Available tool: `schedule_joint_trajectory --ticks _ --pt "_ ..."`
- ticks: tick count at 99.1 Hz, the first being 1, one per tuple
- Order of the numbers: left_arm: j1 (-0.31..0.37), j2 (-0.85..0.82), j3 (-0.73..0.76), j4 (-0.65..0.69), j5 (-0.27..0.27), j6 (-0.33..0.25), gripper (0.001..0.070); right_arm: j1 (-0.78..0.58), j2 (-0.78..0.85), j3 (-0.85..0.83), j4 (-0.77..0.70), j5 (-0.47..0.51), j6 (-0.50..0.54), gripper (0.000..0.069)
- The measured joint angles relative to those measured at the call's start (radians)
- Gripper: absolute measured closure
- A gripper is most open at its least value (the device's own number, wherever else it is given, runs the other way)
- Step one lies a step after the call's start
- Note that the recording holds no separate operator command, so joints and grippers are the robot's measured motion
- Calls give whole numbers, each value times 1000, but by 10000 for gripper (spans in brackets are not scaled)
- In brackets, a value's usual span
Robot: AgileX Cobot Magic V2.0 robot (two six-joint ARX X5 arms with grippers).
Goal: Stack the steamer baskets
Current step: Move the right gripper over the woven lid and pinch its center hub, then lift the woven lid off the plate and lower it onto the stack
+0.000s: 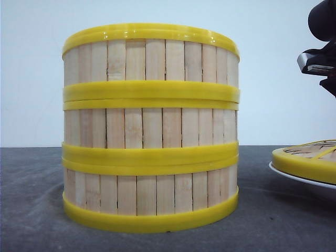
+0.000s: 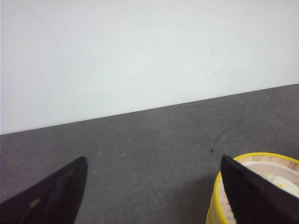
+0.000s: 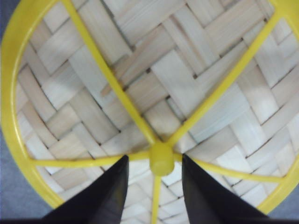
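Note:
Three steamer baskets stand stacked close to the front camera: the top one [image 1: 151, 58], the middle one [image 1: 151, 127] and the bottom one [image 1: 151, 195], their yellow rims lined up. My left gripper [image 2: 153, 158] is open wide over bare table. The yellow rim of a steamer basket [image 2: 259, 156] shows just behind one of its fingers [image 2: 252, 196]. My right gripper [image 3: 154, 157] is open above the flat woven lid [image 3: 187, 79]. Its fingers stand on either side of the lid's yellow centre knob [image 3: 161, 159], with a gap showing.
The yellow-rimmed lid [image 1: 307, 157] lies on a white plate [image 1: 292, 177] at the right edge of the dark grey table [image 1: 31, 210]. Part of the right arm [image 1: 318, 62] hangs well above it. A pale wall stands behind the table.

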Motion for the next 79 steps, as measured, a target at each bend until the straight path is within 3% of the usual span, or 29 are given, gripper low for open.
schedule_joint_trajectory --ticks 23,60,79 --pt "0 0 0 0 0 0 167 -1 8 0 26 -8 1 605" --pt "0 0 0 0 0 0 167 -1 8 0 28 -16 0 628" --pt "0 0 0 0 0 0 167 0 11 19 -8 -72 -7 631"
